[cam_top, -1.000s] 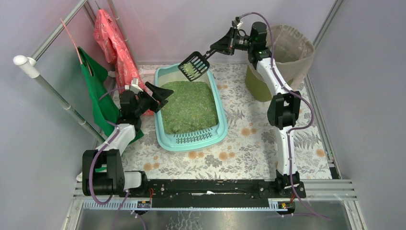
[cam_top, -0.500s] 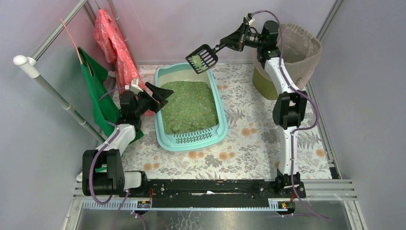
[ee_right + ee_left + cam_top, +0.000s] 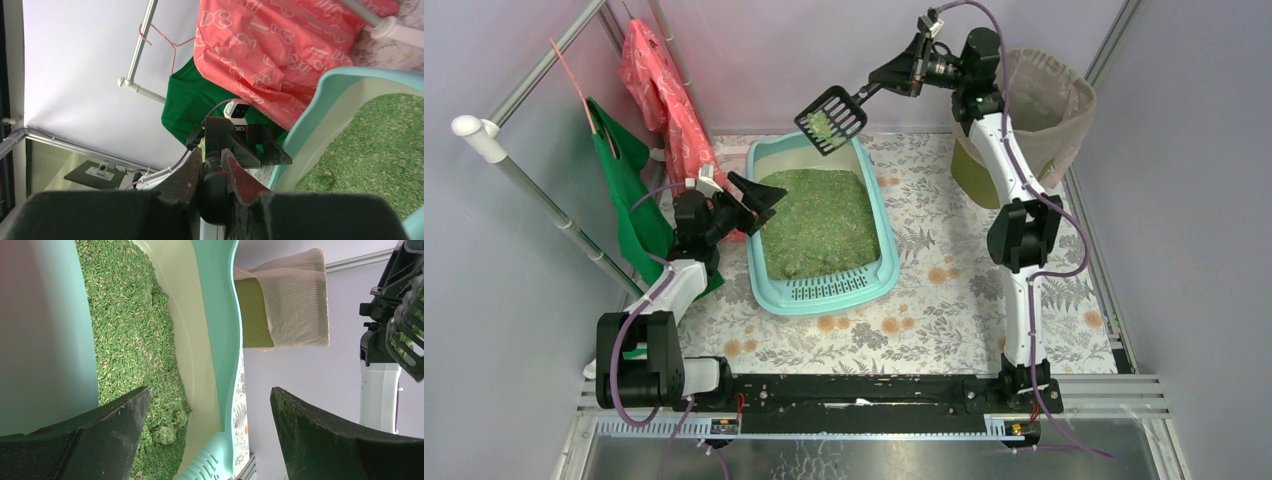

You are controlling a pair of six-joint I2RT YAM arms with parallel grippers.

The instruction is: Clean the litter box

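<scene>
The pale turquoise litter box [image 3: 886, 262] sits mid-table with green granules [image 3: 817, 220] inside and its slotted grille step [image 3: 829, 289] at the near end. My right gripper [image 3: 886, 76] is shut on the handle of a black slotted scoop [image 3: 830, 118], held high over the box's far end with a clump of green litter in it. In the right wrist view the fingers [image 3: 240, 175] clamp the black handle [image 3: 214, 190]. My left gripper [image 3: 759, 195] is open and empty at the box's left rim. The left wrist view shows the granules [image 3: 135, 340] and rim [image 3: 220, 330].
A round olive bin [image 3: 969, 170] lined with a beige bag [image 3: 1036, 105] stands at the back right, right of the scoop. A red garment [image 3: 664, 105] and a green one [image 3: 624, 175] hang on a rail at the left. A floral mat [image 3: 944, 290] covers the table.
The right arm held the loaded scoop up over the box, moved it slightly right, then back a little left and higher. The left arm has not moved.
</scene>
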